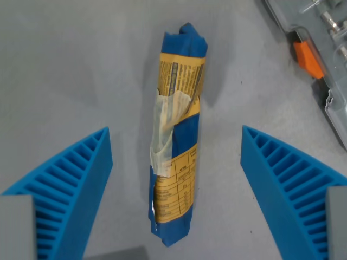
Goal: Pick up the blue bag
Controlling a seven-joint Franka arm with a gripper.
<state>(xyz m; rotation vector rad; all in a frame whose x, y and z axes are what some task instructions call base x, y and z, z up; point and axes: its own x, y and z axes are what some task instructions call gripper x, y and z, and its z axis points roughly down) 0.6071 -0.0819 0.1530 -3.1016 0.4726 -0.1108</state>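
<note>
Blue bag (pixel 176 135) lying lengthwise between my spread fingers.

The blue bag rests on the grey tabletop (pixel 70 70), rolled into a long bundle with yellow printed labels and a strip of clear tape across its middle. My gripper (pixel 176 146) hangs over it with fingers (pixel 76 179) wide apart, one on each side of the bag, neither touching it. Beyond the bag, toward the wrist view's right, a grey tool case (pixel 325 59) with an orange part sits at the corner.
</note>
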